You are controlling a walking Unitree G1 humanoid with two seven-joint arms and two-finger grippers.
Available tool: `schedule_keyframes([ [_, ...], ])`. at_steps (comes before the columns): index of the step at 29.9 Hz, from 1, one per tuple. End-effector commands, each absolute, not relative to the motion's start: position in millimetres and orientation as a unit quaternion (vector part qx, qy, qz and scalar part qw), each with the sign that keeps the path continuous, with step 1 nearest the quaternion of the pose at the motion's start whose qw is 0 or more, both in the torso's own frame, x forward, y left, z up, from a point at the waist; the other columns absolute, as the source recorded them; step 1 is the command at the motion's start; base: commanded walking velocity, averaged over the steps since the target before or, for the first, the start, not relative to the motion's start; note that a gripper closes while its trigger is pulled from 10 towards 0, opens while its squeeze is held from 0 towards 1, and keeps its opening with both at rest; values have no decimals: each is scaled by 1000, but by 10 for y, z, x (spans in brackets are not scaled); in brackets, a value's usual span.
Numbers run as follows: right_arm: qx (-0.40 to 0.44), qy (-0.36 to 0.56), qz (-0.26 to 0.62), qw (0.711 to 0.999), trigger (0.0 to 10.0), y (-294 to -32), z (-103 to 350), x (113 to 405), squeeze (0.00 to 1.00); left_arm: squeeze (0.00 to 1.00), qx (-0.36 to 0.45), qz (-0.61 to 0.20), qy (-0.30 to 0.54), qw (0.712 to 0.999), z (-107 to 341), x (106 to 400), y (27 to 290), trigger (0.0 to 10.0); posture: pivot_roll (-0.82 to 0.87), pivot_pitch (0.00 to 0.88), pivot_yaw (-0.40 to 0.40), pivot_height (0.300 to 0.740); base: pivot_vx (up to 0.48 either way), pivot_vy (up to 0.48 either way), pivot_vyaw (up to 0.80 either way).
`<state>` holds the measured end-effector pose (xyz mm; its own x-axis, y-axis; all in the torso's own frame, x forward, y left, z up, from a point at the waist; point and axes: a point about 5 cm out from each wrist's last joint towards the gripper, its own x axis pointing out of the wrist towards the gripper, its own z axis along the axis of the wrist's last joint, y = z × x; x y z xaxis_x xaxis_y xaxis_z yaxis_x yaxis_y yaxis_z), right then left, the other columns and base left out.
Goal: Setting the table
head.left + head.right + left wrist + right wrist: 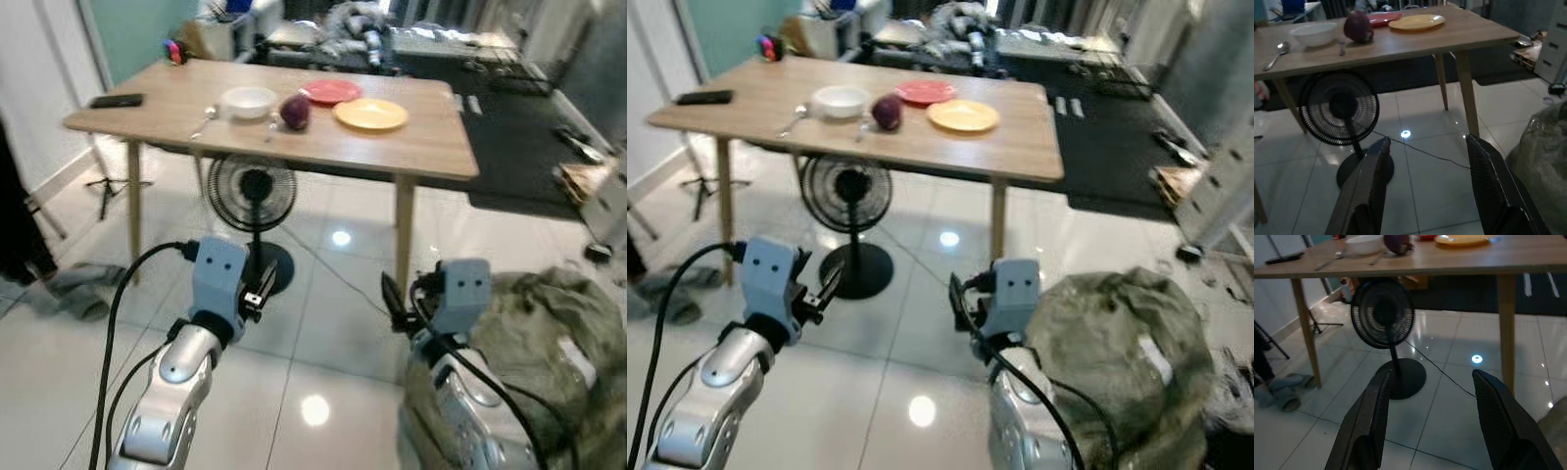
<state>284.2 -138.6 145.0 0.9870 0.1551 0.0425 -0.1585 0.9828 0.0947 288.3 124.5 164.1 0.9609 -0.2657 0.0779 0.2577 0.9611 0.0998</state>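
- The robot stands well back from the wooden table [411, 147], so the likeliest trouble, as I judge it, comes on the walk in: a black standing fan [254, 196] sits under the table's near edge, and its cord [338, 277] trails across the tiled floor towards the robot.
- A foot or an arm could snag that cord or knock the fan while closing in.
- A rumpled olive cloth heap [549, 323] lies just beside the right arm and could catch it as it swings forward.
- On the table, the white bowl [249, 101], a dark purple round object [295, 112], the red plate [331, 91] and the yellow plate [370, 115] sit close together, with a spoon [205, 121] beside the bowl; a careless reach could shove one into another.
- A black phone-like object [117, 100] lies by the table's left edge.
- The left gripper [1425, 196] is spread wide, holding and touching nothing.
- The right gripper [1430, 426] is likewise parted wide and empty, aimed at the fan and floor.
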Motion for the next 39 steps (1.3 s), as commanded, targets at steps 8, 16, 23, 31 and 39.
schedule_keyframes([
  [8, 49, -21, 72, 996, 10000, -1428, 1448, 2833, 0, 0, 50, -130, -43, 989, 1627, 2885, 1242, 10000, -44, 0, 75, 740, 0, 0, -800],
  [16, 69, -62, 103, 990, 10000, -1337, 1598, 2853, 0, 0, 60, -104, -68, 990, 1687, 2914, 1265, 10000, -37, 0, 77, 740, 413, 0, 0],
  [23, 80, -79, 128, 985, 10000, -1281, 1663, 2868, 0, 0, 62, -100, -74, 990, 1713, 2926, 1265, 10000, -33, 0, 76, 740, 480, 0, 0],
  [31, 80, -79, 131, 985, 10000, -1262, 1659, 2872, 0, 0, 62, -99, -75, 990, 1708, 2924, 1264, 10000, -28, 0, 79, 740, 480, 0, 0],
  [39, 76, -76, 128, 986, 10000, -1277, 1642, 2878, 0, 0, 63, -102, -75, 990, 1702, 2925, 1255, 10000, -28, 0, 81, 740, 480, 0, 0],
])
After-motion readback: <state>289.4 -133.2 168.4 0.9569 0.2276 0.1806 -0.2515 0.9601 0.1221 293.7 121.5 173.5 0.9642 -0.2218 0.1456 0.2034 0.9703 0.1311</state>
